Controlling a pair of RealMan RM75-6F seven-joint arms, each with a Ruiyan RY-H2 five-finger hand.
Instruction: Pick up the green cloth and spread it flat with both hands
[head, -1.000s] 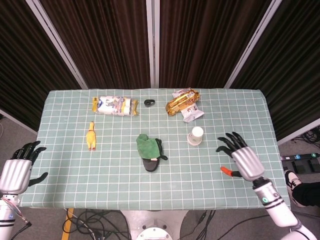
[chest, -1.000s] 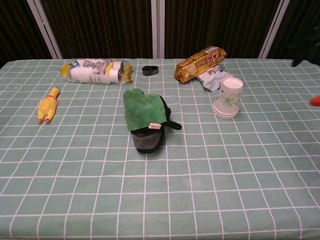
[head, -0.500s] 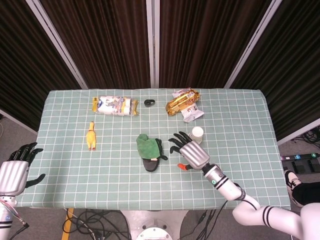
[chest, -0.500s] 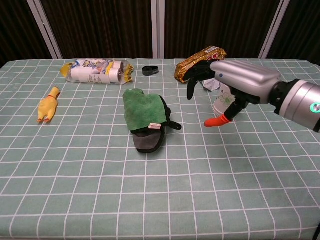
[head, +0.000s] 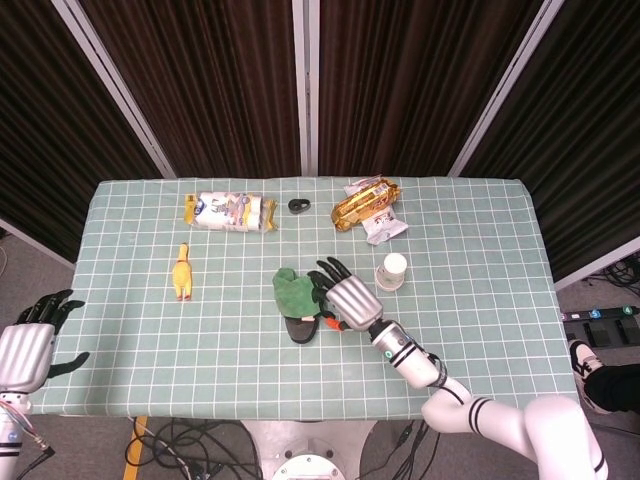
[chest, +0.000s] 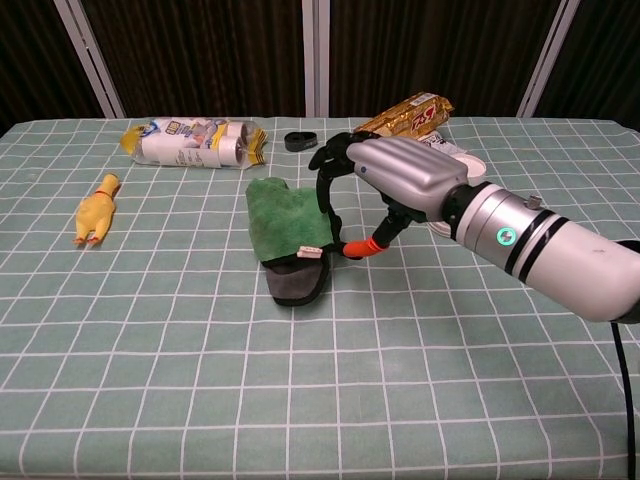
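The green cloth (head: 291, 289) (chest: 281, 220) lies crumpled at the table's middle, its dark grey part showing. My right hand (head: 347, 298) (chest: 400, 178) hovers just right of the cloth with its fingers spread and nothing held; its dark fingers (chest: 328, 158) reach over the cloth's right edge. Whether they touch it I cannot tell. My left hand (head: 27, 342) hangs off the table's left edge, fingers apart and empty; the chest view does not show it.
A yellow rubber chicken (head: 182, 272) (chest: 94, 211) lies at the left. A wrapped roll pack (head: 229, 211) (chest: 195, 142) and a small black ring (head: 298, 205) sit at the back. A gold snack bag (head: 364, 201) and a paper cup (head: 391, 271) are close behind my right hand.
My right hand has swept left from the table's right side, past the paper cup, to the cloth's right edge. My left hand has sunk slightly lower off the left edge.
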